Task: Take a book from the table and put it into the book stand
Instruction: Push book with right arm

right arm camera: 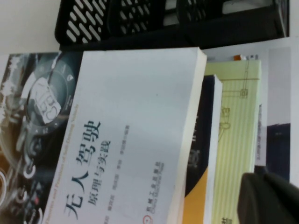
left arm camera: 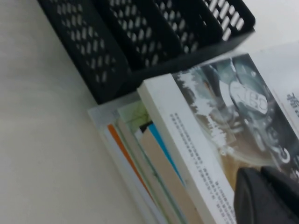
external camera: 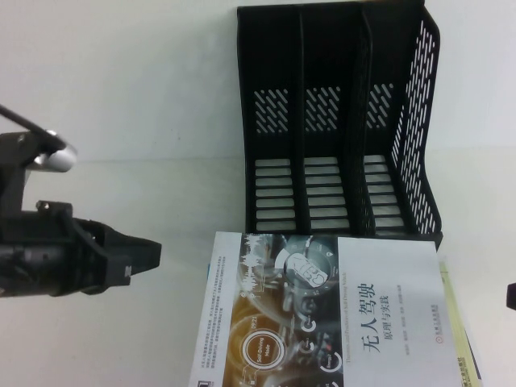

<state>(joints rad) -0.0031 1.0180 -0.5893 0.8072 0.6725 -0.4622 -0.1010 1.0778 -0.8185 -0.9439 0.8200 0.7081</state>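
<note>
The book (external camera: 322,314), with a white half bearing a black Chinese title and a dark dashboard half, lies flat on top of a stack at the near middle of the white table (external camera: 121,89). It also shows in the left wrist view (left arm camera: 224,116) and the right wrist view (right arm camera: 117,130). The black three-compartment book stand (external camera: 339,121) stands upright and empty just behind it, and shows in the wrist views too (left arm camera: 140,37) (right arm camera: 163,23). My left gripper (external camera: 153,258) (left arm camera: 262,173) is shut and empty, hovering left of the book. My right gripper (external camera: 511,296) (right arm camera: 267,179) is shut and empty at the stack's right side.
Several other books lie under the book, among them a yellow-green one (external camera: 455,322) (right arm camera: 233,121) sticking out on the right and thin orange and blue edges (left arm camera: 140,154) on the left. Bare tabletop lies to the left and far left.
</note>
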